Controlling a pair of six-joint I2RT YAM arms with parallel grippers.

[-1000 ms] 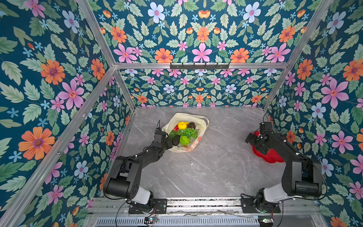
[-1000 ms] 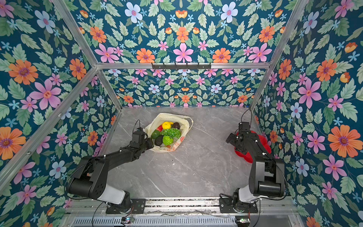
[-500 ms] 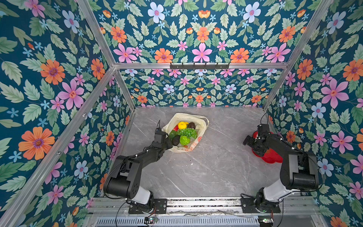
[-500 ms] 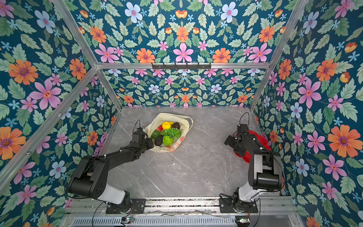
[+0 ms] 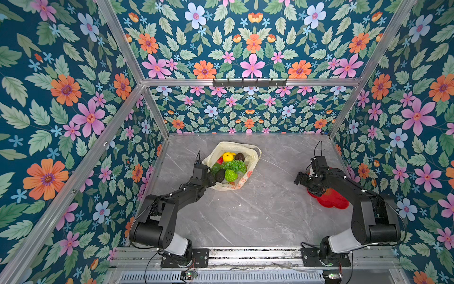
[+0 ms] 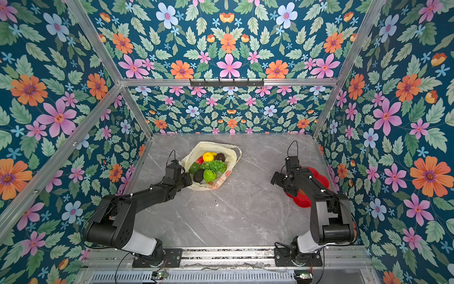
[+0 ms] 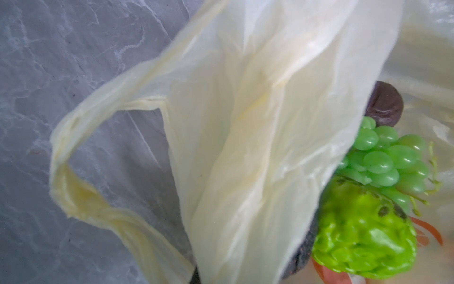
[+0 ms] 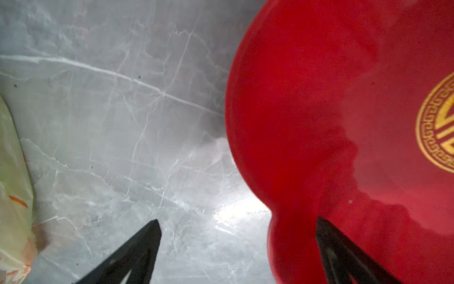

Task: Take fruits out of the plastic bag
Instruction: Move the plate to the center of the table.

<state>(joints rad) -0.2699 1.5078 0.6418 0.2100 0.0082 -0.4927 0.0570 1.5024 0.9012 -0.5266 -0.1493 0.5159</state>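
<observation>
The grey marble table (image 5: 258,211) is carrying everything, and the plastic bag (image 5: 254,154) is lying toward its far middle with its mouth gaping upward, the fruits heaped inside it and none visible outside. The red dish (image 5: 331,202) is sitting well apart by the right arm. The left gripper (image 5: 211,179) is pressing against the bag's near left edge with its jaws closed; in the left wrist view the bag's film is running down into them, so it is likely pinching the rim. The right gripper (image 8: 242,246) is hanging over the dish's edge with jaws spread wide and nothing between them. Among the fruits, the grape bunch (image 5: 236,166) and the bumpy green fruit (image 5: 231,175) are lying on top, a dark avocado (image 5: 220,175) beside them, a yellow fruit (image 5: 228,156) farther back. The step in hand is probably placing the dish: the left should be holding the rim low and taut while the right is shifting the red dish toward the bag.
</observation>
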